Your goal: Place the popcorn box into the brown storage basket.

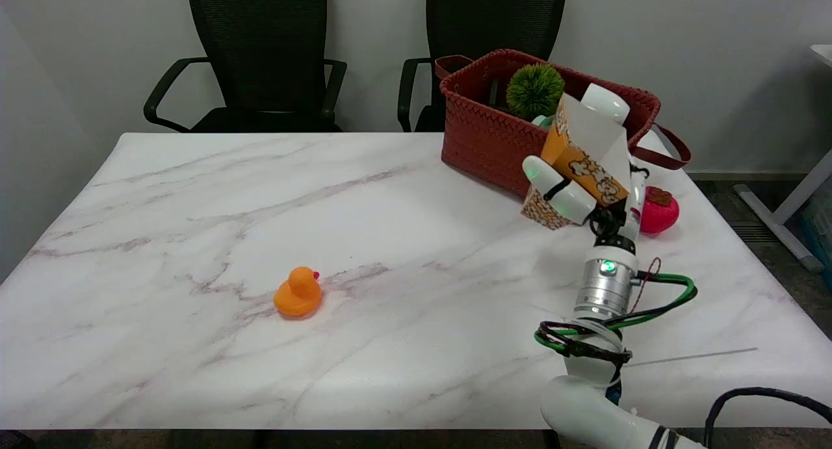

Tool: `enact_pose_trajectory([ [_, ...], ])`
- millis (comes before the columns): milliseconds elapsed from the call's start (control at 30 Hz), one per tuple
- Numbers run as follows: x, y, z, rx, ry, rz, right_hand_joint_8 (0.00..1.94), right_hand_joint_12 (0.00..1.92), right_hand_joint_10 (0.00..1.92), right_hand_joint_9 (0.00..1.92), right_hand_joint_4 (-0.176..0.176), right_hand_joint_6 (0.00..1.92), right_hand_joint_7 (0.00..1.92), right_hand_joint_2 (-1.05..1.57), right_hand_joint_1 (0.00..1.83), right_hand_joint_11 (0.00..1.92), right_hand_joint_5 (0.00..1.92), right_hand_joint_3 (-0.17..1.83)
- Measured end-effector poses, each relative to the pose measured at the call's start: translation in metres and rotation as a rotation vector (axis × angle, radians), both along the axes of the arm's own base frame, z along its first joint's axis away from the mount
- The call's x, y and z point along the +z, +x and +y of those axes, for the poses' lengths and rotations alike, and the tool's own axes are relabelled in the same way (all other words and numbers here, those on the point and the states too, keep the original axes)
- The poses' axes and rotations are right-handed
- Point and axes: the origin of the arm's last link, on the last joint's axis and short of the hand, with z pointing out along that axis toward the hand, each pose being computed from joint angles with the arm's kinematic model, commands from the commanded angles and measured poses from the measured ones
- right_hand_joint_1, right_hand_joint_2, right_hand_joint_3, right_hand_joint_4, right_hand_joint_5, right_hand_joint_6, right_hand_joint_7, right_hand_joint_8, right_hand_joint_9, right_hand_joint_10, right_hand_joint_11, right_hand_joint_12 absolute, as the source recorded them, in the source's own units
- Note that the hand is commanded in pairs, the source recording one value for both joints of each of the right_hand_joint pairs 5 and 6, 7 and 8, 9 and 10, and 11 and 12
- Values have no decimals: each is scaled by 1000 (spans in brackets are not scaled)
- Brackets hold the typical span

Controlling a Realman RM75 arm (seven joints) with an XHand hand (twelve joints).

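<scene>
The right hand has its fingers wrapped around the popcorn box, grasping it from both sides; one white finger crosses the front of the box low down, another shows along its right side. The box is tilted, its open top leaning up and away from the wrist, its patterned bottom corner pointing down toward the table; whether that corner touches the marble I cannot tell. Just beyond the fingers, behind the box, stands the brown storage basket, and the top of the box overlaps its near wall in this view. Inside the basket, past the fingertips, sits a green spiky ball. To the right of the hand, just beside the wrist, lies a pink-red toy fruit on the table. Well away to the left of the fingers, nearer the front edge, an orange rubber duck rests alone. Two black office chairs stand behind the table.
</scene>
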Motion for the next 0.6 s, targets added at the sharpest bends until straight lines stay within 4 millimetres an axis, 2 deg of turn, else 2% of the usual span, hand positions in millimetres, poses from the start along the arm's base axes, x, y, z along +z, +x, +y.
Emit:
enact_pose_trajectory([
  [600,-7,61,-39,147,98,114,1202,984,926,926,0,488,1202,365,1103,984,488,307],
])
